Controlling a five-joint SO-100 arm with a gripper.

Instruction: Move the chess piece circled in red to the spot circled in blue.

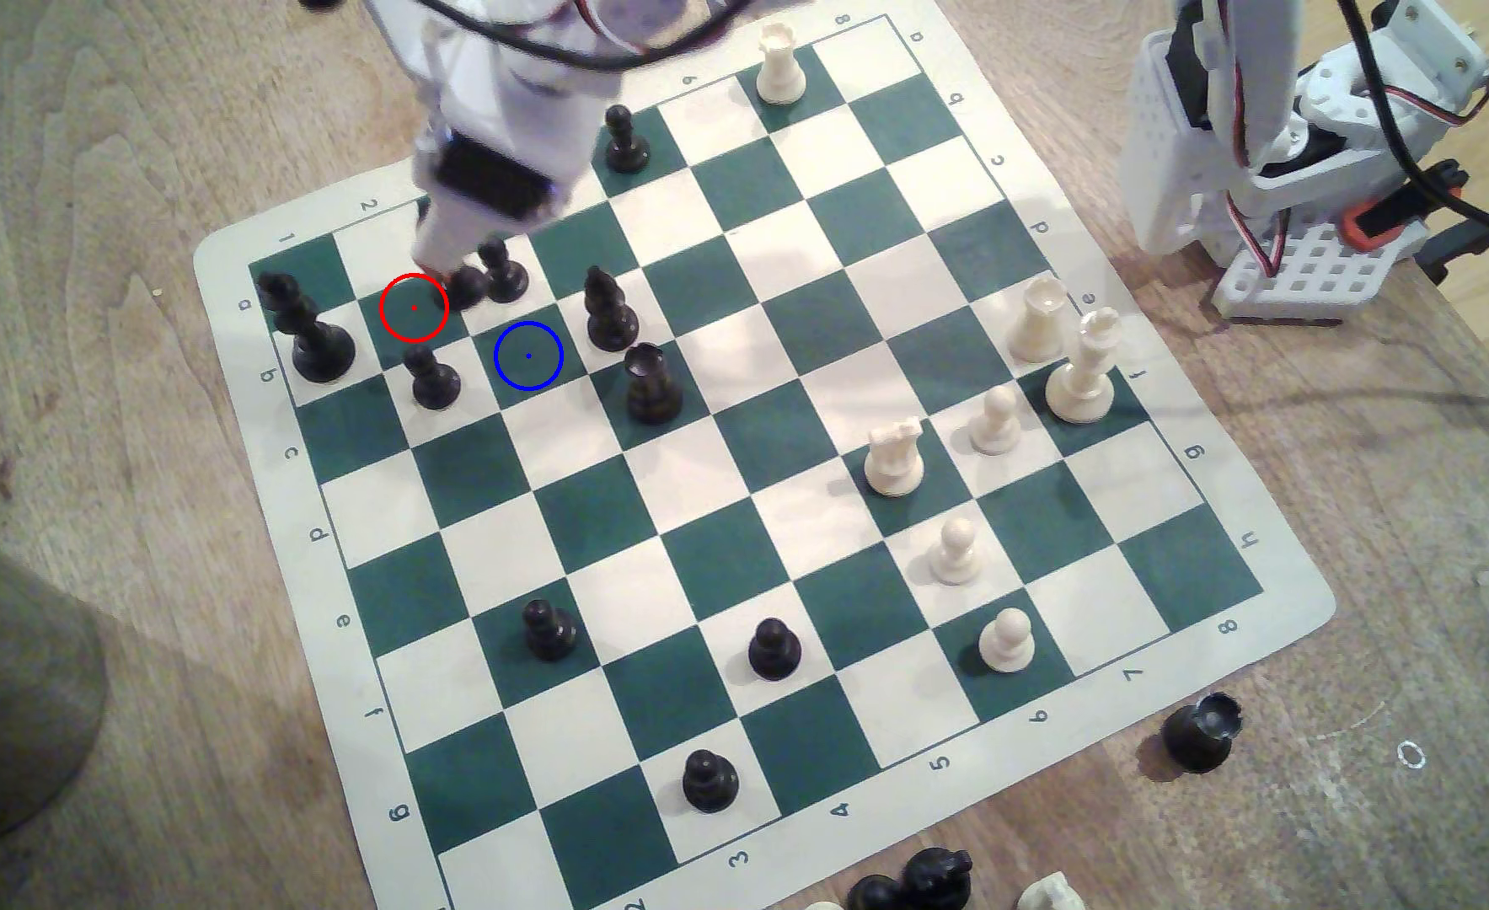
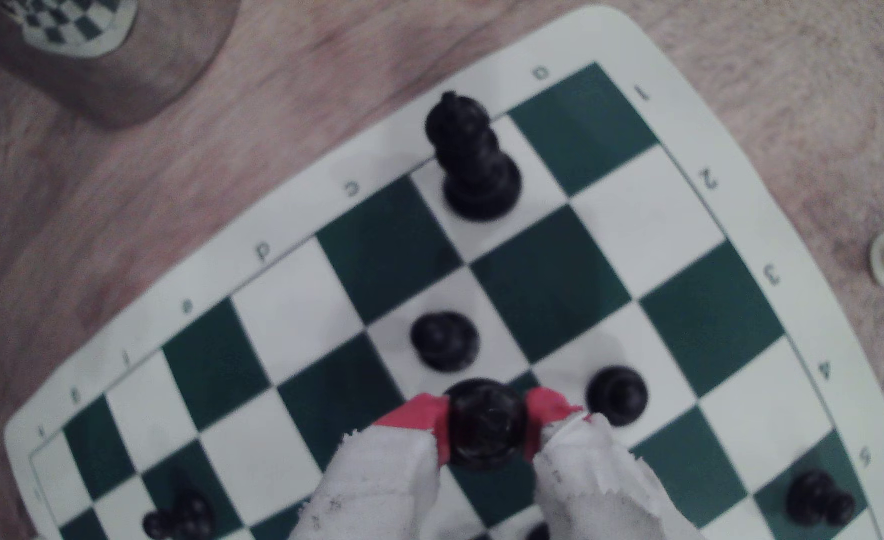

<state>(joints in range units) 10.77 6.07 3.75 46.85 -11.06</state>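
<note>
**Black bishop clamped between the red pads, just off the red-ringed square**

Red-tipped and wrapped in white tape, my claw [image 2: 486,423] is closed on the chess piece [image 2: 486,423]; the wrist view makes this plain, with one red pad [image 2: 419,415] pressed on each side of the black bishop-like piece. In the exterior view I cannot confirm that contact: the claw [image 1: 447,271] reaches down from the top of the picture, blurred, and the chess piece [image 1: 465,287] shows as a dark shape under its tip, just beside a black pawn [image 1: 504,271]. I cannot tell whether the piece is lifted or resting on the mat.

That view does give me the markings. The piece sits at the edge of the red ring [image 1: 413,308], toward the exterior view's right of it, and the spot [image 1: 529,355] under the blue ring lies near, bare, one square diagonally on.

The arm comes in steeply from above the board's far corner, its base [image 1: 1301,254] on the wooden surface [image 1: 110,219] at the exterior view's right.
</note>
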